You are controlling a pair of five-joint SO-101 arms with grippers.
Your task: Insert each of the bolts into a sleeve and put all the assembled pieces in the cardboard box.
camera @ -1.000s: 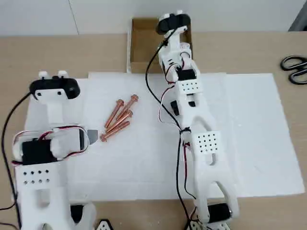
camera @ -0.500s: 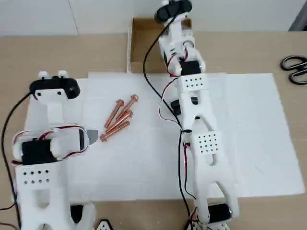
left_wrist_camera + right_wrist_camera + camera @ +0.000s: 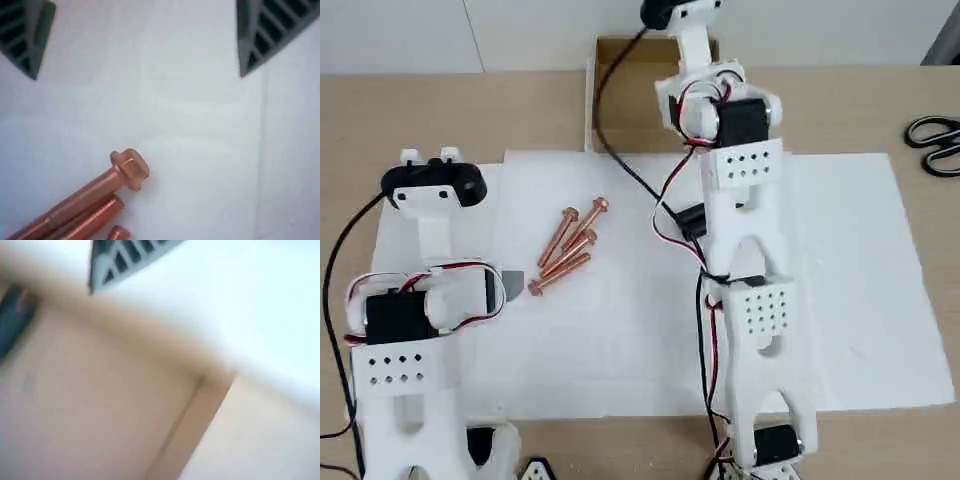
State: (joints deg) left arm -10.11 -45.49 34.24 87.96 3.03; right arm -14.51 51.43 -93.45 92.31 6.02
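On foam sheet [image 3: 620, 340], bolts [image 3: 570, 248]; beside, scissors [image 3: 933, 143].

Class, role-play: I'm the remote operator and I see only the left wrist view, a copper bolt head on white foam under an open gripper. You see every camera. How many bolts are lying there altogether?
Observer: In the high view I count four bolts, in a loose bundle on the foam sheet.
Operator: Where is the cardboard box?
Observer: The cardboard box stands on the table, just past the foam sheet's far edge.
Operator: And the other arm?
Observer: The right arm is stretched out over the cardboard box, and its wrist view looks at cardboard from close up.
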